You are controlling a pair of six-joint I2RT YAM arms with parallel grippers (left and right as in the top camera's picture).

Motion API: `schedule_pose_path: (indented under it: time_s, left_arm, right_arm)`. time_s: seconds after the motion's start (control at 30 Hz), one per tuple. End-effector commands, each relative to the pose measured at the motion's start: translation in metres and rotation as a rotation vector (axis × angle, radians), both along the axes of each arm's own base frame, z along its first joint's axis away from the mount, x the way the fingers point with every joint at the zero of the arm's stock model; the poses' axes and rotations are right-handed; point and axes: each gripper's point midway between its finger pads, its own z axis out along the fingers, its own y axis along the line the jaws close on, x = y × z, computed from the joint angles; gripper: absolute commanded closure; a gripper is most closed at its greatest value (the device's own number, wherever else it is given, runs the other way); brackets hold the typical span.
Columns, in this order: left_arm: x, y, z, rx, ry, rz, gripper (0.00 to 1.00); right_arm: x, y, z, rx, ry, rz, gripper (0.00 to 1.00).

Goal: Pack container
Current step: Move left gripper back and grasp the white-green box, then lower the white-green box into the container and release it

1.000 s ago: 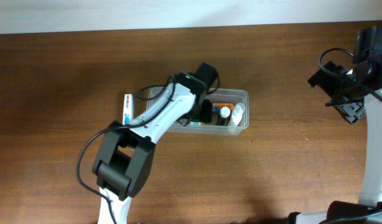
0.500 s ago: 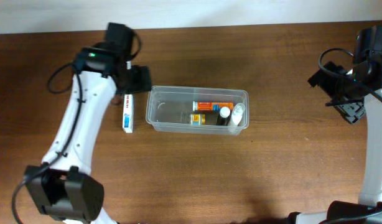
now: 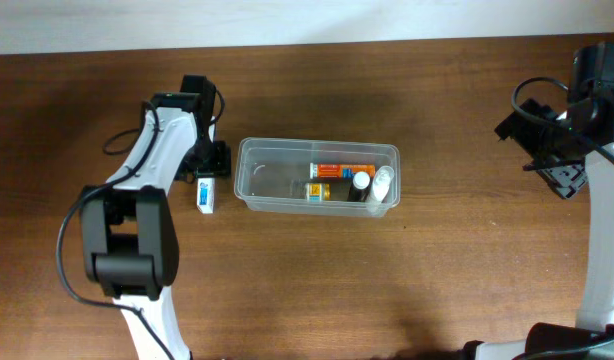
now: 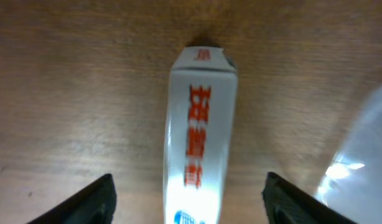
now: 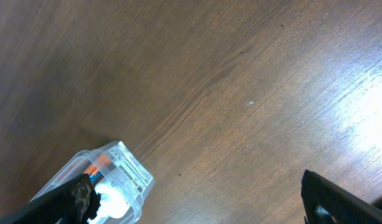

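Observation:
The clear plastic container (image 3: 255, 190) sits mid-table and holds an orange box (image 3: 339, 170), a small box, a dark bottle and a white bottle (image 3: 383, 181) at its right end. A white box with red and blue print (image 3: 205, 194) lies on the table just left of the container. My left gripper (image 3: 209, 163) is open right over that box; in the left wrist view the box (image 4: 200, 124) lies between the spread fingers (image 4: 190, 202), untouched. My right gripper (image 3: 557, 160) is open and empty at the far right, well away from the container (image 5: 119, 167).
The table is dark wood (image 3: 447, 270). A pale wall strip runs along its far edge (image 3: 307, 20). The container's clear wall shows at the right edge of the left wrist view (image 4: 365, 149).
My left arm pulled out of the container, swung far left, and has now come down over the white box beside it. The right arm has not moved.

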Motion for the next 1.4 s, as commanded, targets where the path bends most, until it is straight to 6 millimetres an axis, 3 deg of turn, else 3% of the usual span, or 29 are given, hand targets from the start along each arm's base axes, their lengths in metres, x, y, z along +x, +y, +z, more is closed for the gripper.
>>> schedule_pose_path:
  time_s: [0.0,0.13,0.33,0.47,0.6,0.67,0.73,0.8,0.83,0.87,0.9,0.97,1.13,1.23,1.37]
  left_arm:
    - [-0.006,0.003,-0.026,0.001,0.068,-0.017,0.26]
    - [-0.008,0.004,-0.035,0.006,0.093,-0.026,0.47]
    - [-0.001,0.003,-0.009,0.002,0.058,-0.032,0.7]
    - [0.009,0.002,0.037,-0.001,-0.015,-0.108,0.74]
    - [0.01,-0.009,0.115,-0.008,-0.153,-0.261,0.74]
    - [0.005,-0.032,0.143,-0.05,-0.216,-0.425,0.74]
    - [-0.005,-0.07,0.166,-0.11,-0.277,-0.684,0.74]
    - [-0.013,-0.098,0.175,-0.147,-0.306,-0.887,0.75]
    - [-0.019,-0.115,0.176,-0.161,-0.31,-1.016,0.76]
    - [-0.025,-0.13,0.17,-0.154,-0.299,-1.157,0.87]
    - [-0.028,-0.136,0.166,-0.148,-0.289,-1.224,0.92]
    - [-0.035,-0.151,0.153,-0.147,-0.261,-1.374,0.93]
    - [-0.04,-0.166,0.116,-0.145,-0.167,-1.594,0.82]
    - [-0.029,-0.168,0.096,-0.134,-0.144,-1.595,0.74]
    - [-0.014,-0.162,0.065,-0.078,-0.083,-1.585,0.72]
  right_arm:
    - [0.0,-0.002,0.009,-0.009,-0.026,-0.001,0.02]
    - [0.0,-0.002,0.009,-0.009,-0.026,-0.001,0.02]
    - [0.0,-0.002,0.009,-0.01,-0.026,-0.001,0.02]
    - [0.0,-0.002,0.009,-0.009,-0.026,-0.001,0.01]
    - [0.0,-0.002,0.009,-0.009,-0.026,-0.001,0.02]
    - [0.0,-0.002,0.009,-0.009,-0.026,-0.001,0.01]
    - [0.0,-0.002,0.009,-0.009,-0.026,-0.001,0.01]
    - [0.0,-0.002,0.009,-0.009,-0.026,-0.001,0.02]
    - [0.0,-0.002,0.009,-0.009,-0.026,-0.001,0.01]
    - [0.0,-0.002,0.009,-0.009,-0.026,-0.001,0.02]
    - [0.0,-0.002,0.009,-0.009,-0.026,-0.001,0.01]
    - [0.0,-0.002,0.009,-0.009,-0.026,-0.001,0.02]
    - [0.0,-0.002,0.009,-0.009,-0.026,-0.001,0.02]
    - [0.0,-0.002,0.009,-0.009,-0.026,-0.001,0.02]
    - [0.0,-0.002,0.009,-0.009,-0.026,-0.001,0.01]
